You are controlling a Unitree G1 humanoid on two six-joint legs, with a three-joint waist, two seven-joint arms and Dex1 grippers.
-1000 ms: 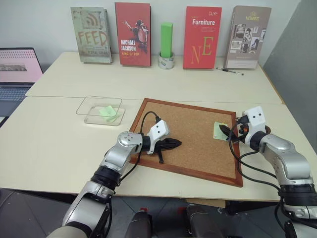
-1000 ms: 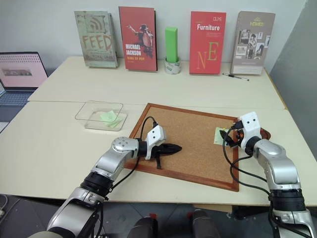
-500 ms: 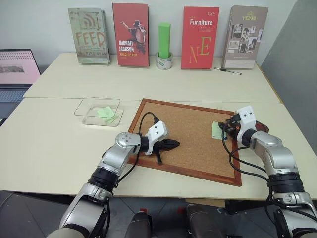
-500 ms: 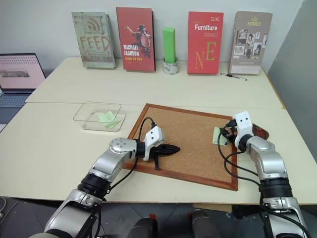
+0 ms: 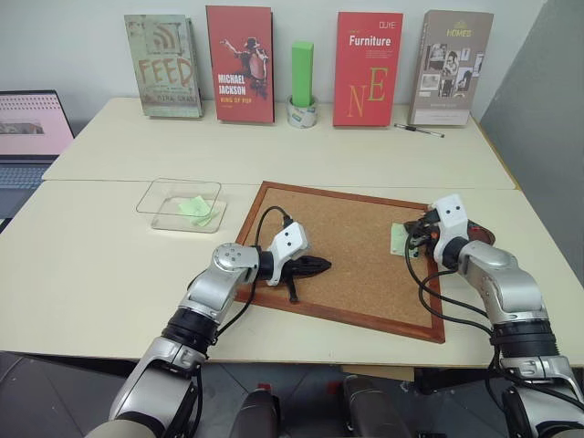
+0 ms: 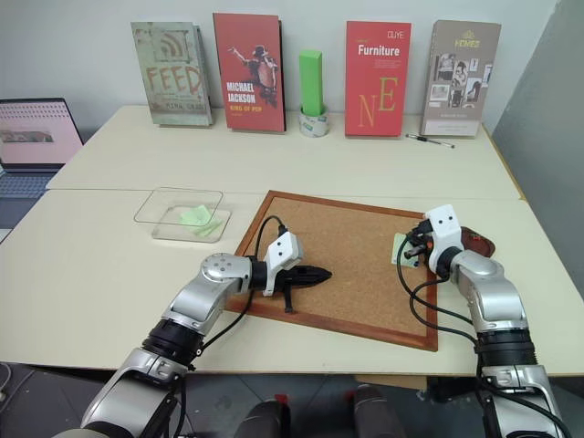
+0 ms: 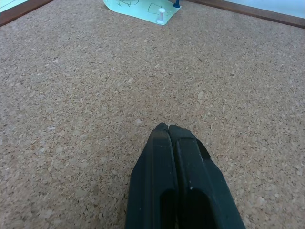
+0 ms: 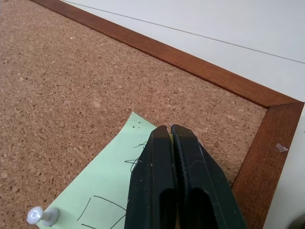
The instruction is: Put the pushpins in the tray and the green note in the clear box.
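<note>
The green note point(image 8: 102, 188) lies on the cork board point(image 5: 351, 219) near its right edge. A pale pushpin point(image 8: 40, 215) stands in one corner of the note. A blue pushpin point(image 7: 176, 4) stands at the note's edge. My right gripper point(image 8: 167, 129) is shut, its tips down over the note's far corner, with nothing showing between them. The tray point(image 5: 481, 235) sits just behind that hand. My left gripper point(image 7: 167, 128) is shut and empty, resting low over the middle of the board. The clear box point(image 5: 157, 196) stands to the board's left with a green slip point(image 5: 196, 208) inside.
Several books lean on the back wall beside a tall green block point(image 5: 302, 71) in a tape roll. A pen point(image 5: 420, 130) lies at the back right. A laptop point(image 5: 32, 123) sits at the far left. A table seam runs across behind the board.
My right gripper's fingers have closed and it has edged in over the note's corner. The left arm has kept still. The camera shifted a little.
</note>
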